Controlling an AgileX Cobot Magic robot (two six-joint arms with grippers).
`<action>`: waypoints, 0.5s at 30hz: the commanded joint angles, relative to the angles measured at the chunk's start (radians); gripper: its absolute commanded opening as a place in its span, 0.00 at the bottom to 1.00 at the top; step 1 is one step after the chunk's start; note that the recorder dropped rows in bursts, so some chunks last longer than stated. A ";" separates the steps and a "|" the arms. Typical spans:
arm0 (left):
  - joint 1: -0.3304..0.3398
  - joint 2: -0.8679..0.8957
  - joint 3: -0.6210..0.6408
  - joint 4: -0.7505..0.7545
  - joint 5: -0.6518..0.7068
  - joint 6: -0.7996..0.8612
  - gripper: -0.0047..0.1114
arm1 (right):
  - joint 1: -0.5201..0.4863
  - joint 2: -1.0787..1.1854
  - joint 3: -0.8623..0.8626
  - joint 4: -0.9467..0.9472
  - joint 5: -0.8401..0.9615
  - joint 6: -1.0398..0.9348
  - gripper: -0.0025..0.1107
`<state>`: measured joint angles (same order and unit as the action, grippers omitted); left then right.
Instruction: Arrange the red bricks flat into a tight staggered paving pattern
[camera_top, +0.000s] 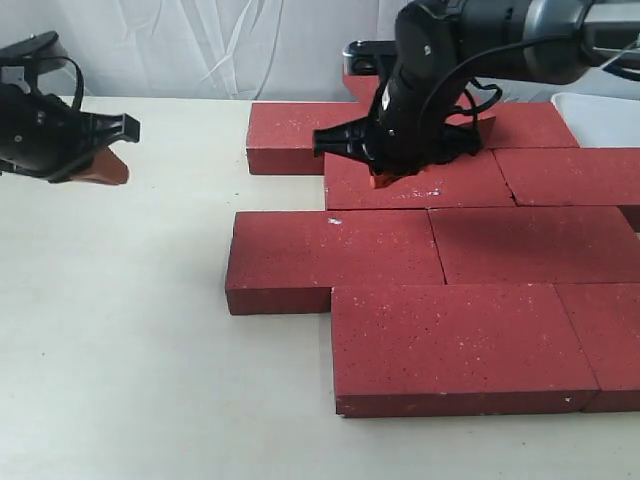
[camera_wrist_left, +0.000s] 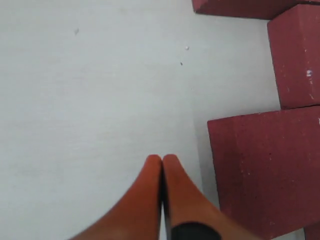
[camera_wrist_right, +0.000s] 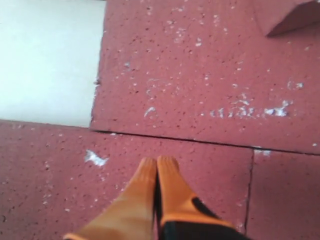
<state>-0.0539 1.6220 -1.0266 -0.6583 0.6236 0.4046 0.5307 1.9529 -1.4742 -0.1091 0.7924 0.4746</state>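
Note:
Several dark red bricks lie flat in staggered rows on the right half of the table. The rows run from a front brick (camera_top: 450, 345) through a third-row brick (camera_top: 330, 255) and a second-row brick (camera_top: 430, 185) to a back brick (camera_top: 295, 135). My right gripper (camera_top: 385, 178) is shut with nothing between its orange fingers. It is moving well above the seam between the second-row brick (camera_wrist_right: 200, 65) and the third-row brick (camera_wrist_right: 60, 190), its tips (camera_wrist_right: 157, 162) pointing at that joint. My left gripper (camera_top: 103, 168) hangs shut and empty above bare table, left of the bricks (camera_wrist_left: 265, 170); the left wrist view shows its tips (camera_wrist_left: 161, 159).
A white tray (camera_top: 605, 115) stands at the back right behind the bricks. In the right wrist view, a raised brick corner (camera_wrist_right: 285, 15) shows past the second-row brick. The pale table (camera_top: 120, 330) stretches to the left and front of the paving. White cloth hangs behind.

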 joint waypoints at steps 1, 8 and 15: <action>-0.048 -0.106 0.000 0.155 -0.038 -0.117 0.04 | -0.098 -0.021 0.003 0.042 -0.009 -0.084 0.01; -0.119 -0.177 0.000 0.308 -0.059 -0.236 0.04 | -0.201 -0.025 0.003 0.038 -0.012 -0.171 0.01; -0.142 -0.188 0.000 0.268 -0.105 -0.238 0.04 | -0.301 -0.025 0.003 0.030 -0.099 -0.171 0.01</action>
<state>-0.1897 1.4431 -1.0247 -0.3767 0.5459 0.1761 0.2724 1.9385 -1.4742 -0.0671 0.7395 0.3135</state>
